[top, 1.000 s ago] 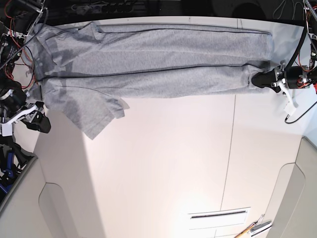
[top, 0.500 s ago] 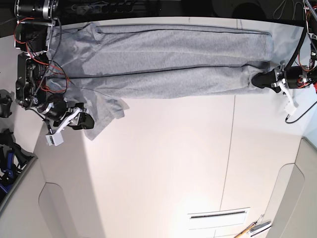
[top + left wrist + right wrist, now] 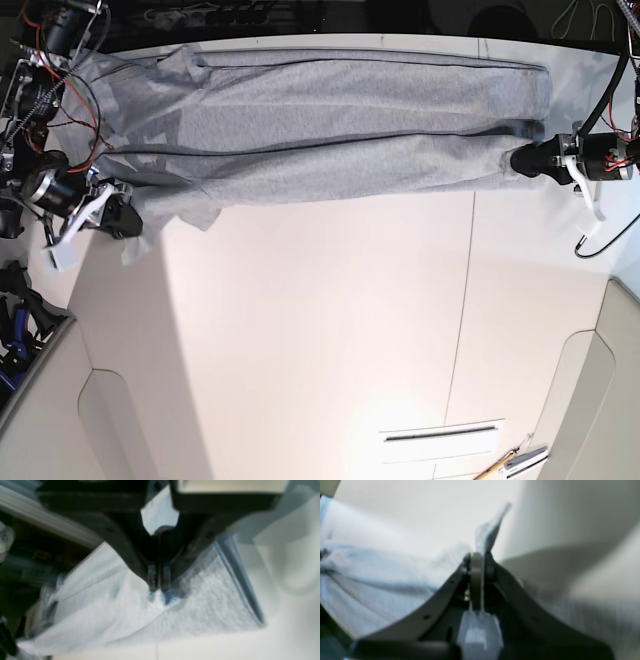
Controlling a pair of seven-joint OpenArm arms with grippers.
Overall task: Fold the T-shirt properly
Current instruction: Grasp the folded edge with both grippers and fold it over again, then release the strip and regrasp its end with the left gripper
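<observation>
The grey T-shirt (image 3: 330, 130) lies stretched in a long band along the table's back edge, plain side up. My left gripper (image 3: 522, 160) is at the band's right end, shut on the fabric; the left wrist view shows its jaws (image 3: 158, 588) pinched on grey cloth (image 3: 200, 605). My right gripper (image 3: 128, 222) is at the band's left front corner, shut on the sleeve fabric. In the right wrist view the closed jaws (image 3: 477, 557) hold a small flap of cloth (image 3: 492, 527) that sticks up, with the shirt (image 3: 382, 580) on the left.
The white table (image 3: 330, 330) has a seam running front to back. A narrow slot (image 3: 440, 435) and a pen-like tool (image 3: 515, 460) lie at the front right. Red and black cables (image 3: 60, 90) hang at the back left. Grey panels flank the front corners.
My right arm came in from the left, closed on the loose sleeve and drew it left and back. The sleeve flap now sticks out less toward the front. The left gripper stayed put.
</observation>
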